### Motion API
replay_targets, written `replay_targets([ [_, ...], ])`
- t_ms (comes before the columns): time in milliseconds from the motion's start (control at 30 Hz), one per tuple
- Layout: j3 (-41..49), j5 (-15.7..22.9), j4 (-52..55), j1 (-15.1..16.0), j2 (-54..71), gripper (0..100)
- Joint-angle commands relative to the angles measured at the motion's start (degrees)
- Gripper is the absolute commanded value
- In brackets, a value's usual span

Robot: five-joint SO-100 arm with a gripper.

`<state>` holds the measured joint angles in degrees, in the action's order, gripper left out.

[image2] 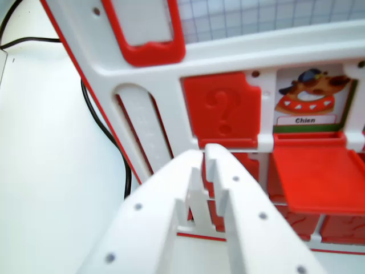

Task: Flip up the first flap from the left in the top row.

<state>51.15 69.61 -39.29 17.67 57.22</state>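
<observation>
Wrist view: hand nearly closed (holding nothing) below upright question-mark flap, face toward camera.

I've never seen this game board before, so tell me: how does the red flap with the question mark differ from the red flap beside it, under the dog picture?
The question-mark flap stands closed against the white board, hiding its picture; the lowered flap juts outward, leaving the dog card, labelled "Chien", uncovered. The closed one shows a raised question mark; the lowered one shows a plain face. Both are red and sit side by side.
</observation>
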Motion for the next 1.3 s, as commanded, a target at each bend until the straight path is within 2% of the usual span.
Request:
replay_targets([
  [0, -7.03, -1.49, -6.50, 2.29, 6.06, 0],
  [167, -4.83, -3.34, -10.28, 3.60, 11.69, 0],
  [300, -1.58, -2.29, -14.50, 3.96, 18.02, 0],
  [467, 5.27, -0.09, -18.81, 2.55, 27.42, 0],
  [967, 26.02, 12.30, -23.91, -6.33, 52.29, 0],
  [1267, 29.18, 17.67, -29.62, -8.53, 61.61, 0],
])
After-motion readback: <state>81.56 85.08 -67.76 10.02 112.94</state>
